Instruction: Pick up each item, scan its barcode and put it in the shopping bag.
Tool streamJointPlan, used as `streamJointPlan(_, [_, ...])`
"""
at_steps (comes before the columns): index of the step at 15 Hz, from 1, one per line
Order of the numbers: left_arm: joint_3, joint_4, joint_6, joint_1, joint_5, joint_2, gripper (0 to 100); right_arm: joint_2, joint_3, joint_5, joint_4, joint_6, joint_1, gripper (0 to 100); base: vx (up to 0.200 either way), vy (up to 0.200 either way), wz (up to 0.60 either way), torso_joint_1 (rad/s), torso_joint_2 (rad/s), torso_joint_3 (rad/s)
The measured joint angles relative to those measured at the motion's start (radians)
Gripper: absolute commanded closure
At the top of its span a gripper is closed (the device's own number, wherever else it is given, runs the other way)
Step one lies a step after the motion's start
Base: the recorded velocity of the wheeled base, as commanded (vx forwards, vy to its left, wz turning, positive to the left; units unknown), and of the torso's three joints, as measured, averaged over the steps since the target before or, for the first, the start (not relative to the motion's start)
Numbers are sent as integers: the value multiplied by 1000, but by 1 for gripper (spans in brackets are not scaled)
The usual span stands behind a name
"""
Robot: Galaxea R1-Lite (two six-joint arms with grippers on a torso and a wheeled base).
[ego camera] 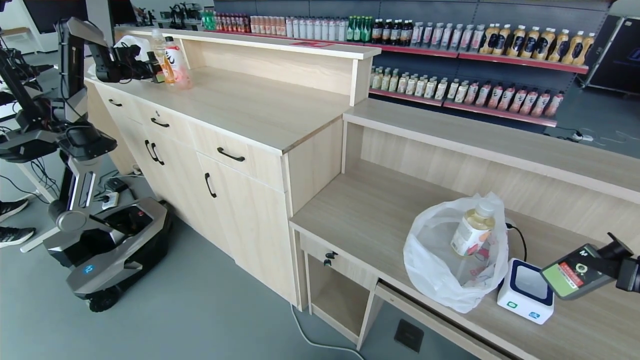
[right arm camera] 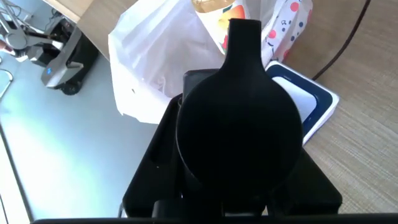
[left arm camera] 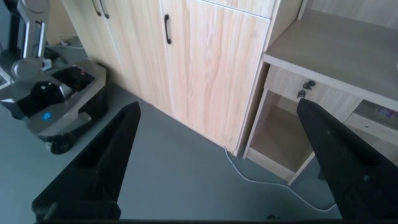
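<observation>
Right end effector (ego camera: pixel 614 261) clamping green-labelled pump bottle, beside scanner (ego camera: pixel 526 295), shopping bag (ego camera: pixel 430 257)

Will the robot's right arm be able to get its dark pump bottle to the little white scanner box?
Probably yes. The right gripper holds the dark pump bottle just beside the scanner, slightly above it, with nothing between them; the shopping bag sits on the scanner's other side.
</observation>
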Motion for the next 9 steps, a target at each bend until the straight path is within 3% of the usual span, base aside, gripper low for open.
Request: streamJointPlan(9, [0, 0, 0, 0, 0, 0, 0, 93, -37, 7, -4, -15, -4, 100, 0, 0, 0, 0, 0, 0])
